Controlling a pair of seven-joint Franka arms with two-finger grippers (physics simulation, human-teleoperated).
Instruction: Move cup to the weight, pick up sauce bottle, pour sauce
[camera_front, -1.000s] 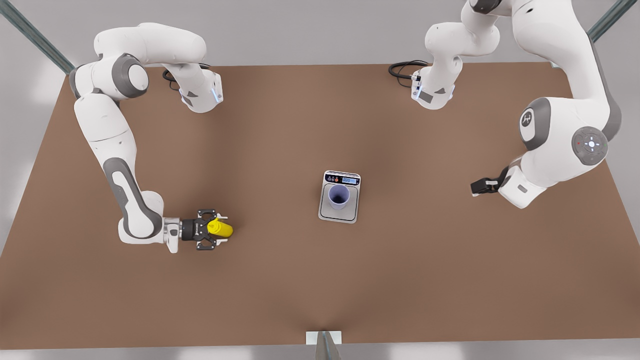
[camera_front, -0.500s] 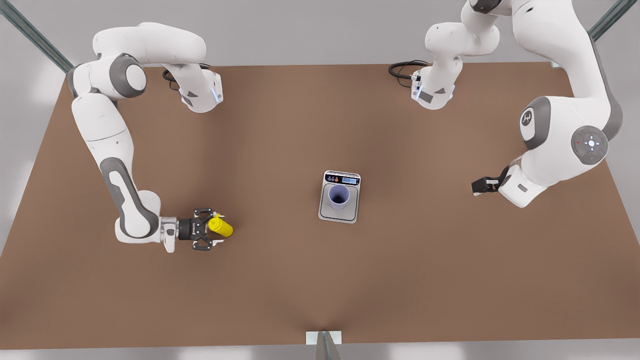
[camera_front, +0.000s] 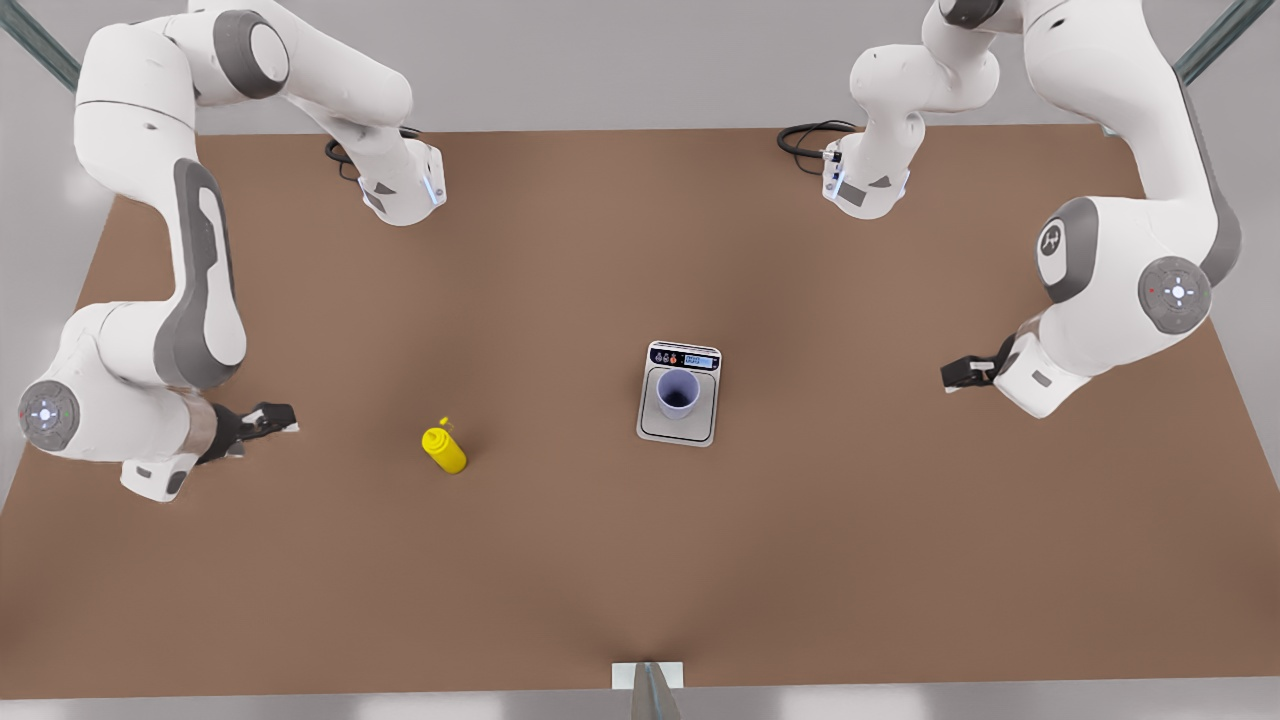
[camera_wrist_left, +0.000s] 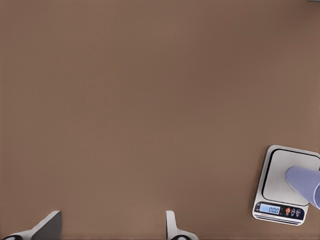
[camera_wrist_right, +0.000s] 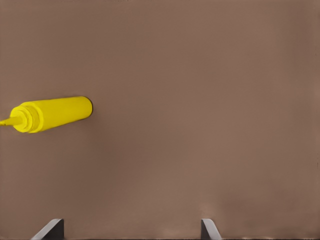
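Right gripper (camera_front: 285, 421) let go of sauce bottle (camera_front: 444, 449), pulled back.

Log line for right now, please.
cup on scale | bottle on table, unheld | right pincer open, apart from bottle | left pincer open, waiting | pour not done

A broad brown counter (camera_front: 820, 560) with a plain matte top fills most of the front view. A pale grey floor surrounds it. Two black coiled cables lie on the counter at its far edge, one (camera_front: 345, 160) toward the front view's left and one (camera_front: 805, 138) toward the front view's right. Grey-green metal struts (camera_front: 1215, 35) cross the upper corners diagonally. At the near edge, in the middle, a small pale bracket (camera_front: 647, 676) holds another strut.
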